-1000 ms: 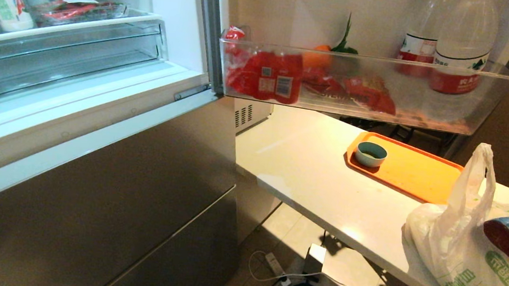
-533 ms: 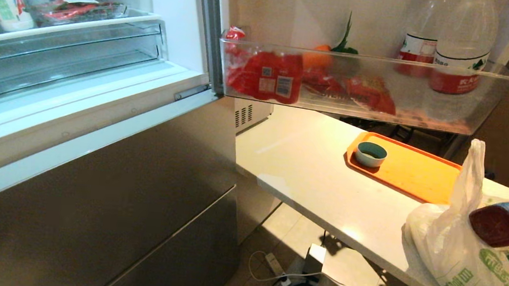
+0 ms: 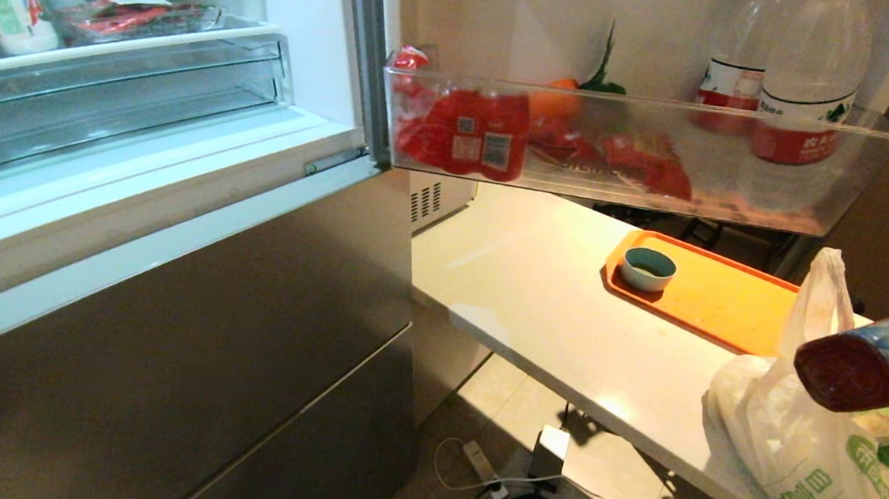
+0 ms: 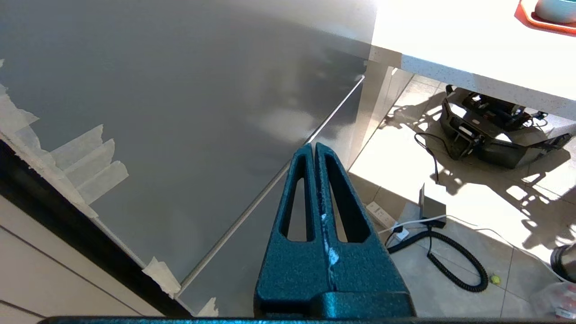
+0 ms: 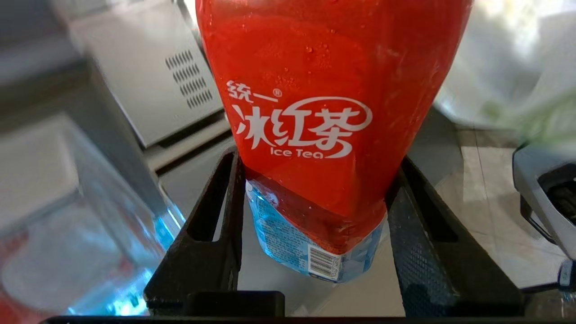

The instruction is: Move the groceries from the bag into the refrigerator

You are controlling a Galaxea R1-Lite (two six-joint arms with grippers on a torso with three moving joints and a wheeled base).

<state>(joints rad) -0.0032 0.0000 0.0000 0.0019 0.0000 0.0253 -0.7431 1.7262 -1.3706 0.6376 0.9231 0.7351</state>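
While the right gripper (image 5: 310,216) clamps the wet, red-and-blue plastic iced-tea bottle (image 5: 324,121) low on its body above the crinkly white bag (image 3: 809,461), it looks heavy, stiff and slippery.

Glare on floor (image 4: 472,189), blurred wrist background

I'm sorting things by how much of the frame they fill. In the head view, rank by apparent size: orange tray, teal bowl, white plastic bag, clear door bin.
1. Clear plastic door bin
2. Crinkly white plastic bag, partly cut off and nearest the camera, so unsure
3. Flat orange tray
4. Small round teal bowl
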